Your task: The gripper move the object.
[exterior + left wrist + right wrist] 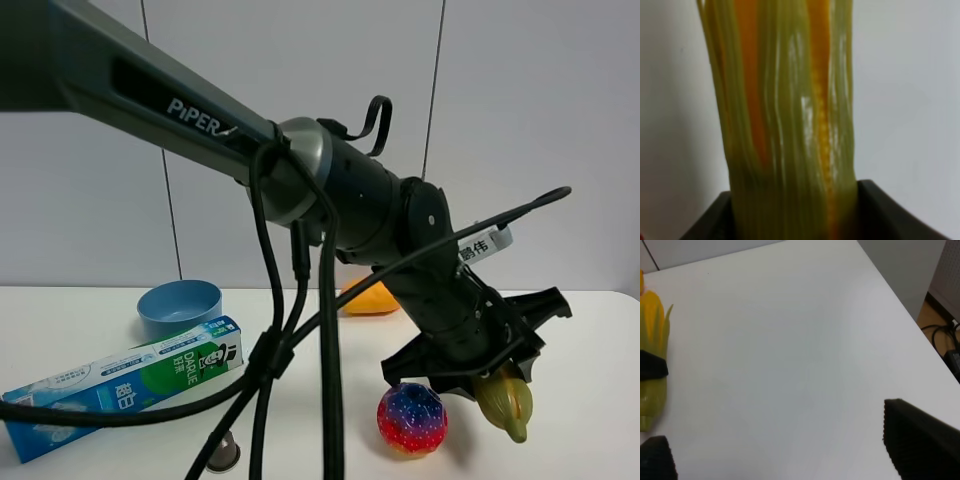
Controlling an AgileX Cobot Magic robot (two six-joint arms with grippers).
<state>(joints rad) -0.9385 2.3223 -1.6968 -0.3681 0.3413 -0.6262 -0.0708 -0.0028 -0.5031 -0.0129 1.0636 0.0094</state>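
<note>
My left gripper (pixel 488 372) has reached across to the right side of the white table and is shut on the corn (pixel 506 400). The corn's green-husked end sticks out below the claw, just right of a multi-coloured ball (pixel 412 418). In the left wrist view the corn (pixel 790 125) fills the frame, yellow kernels showing between pale green husk, with the black fingers (pixel 715 222) on either side of it. In the right wrist view the corn (pixel 651 340) shows at the edge with a black finger across it. My right gripper (pixel 790 450) is open and empty above bare table.
An orange mango (pixel 370 298) lies behind the left arm. A blue bowl (pixel 180 305) and a green-blue toothpaste box (pixel 130 385) are at the left. A small metal object (pixel 225 455) is near the front edge. The table's edge (pixel 900 295) is close to the right gripper.
</note>
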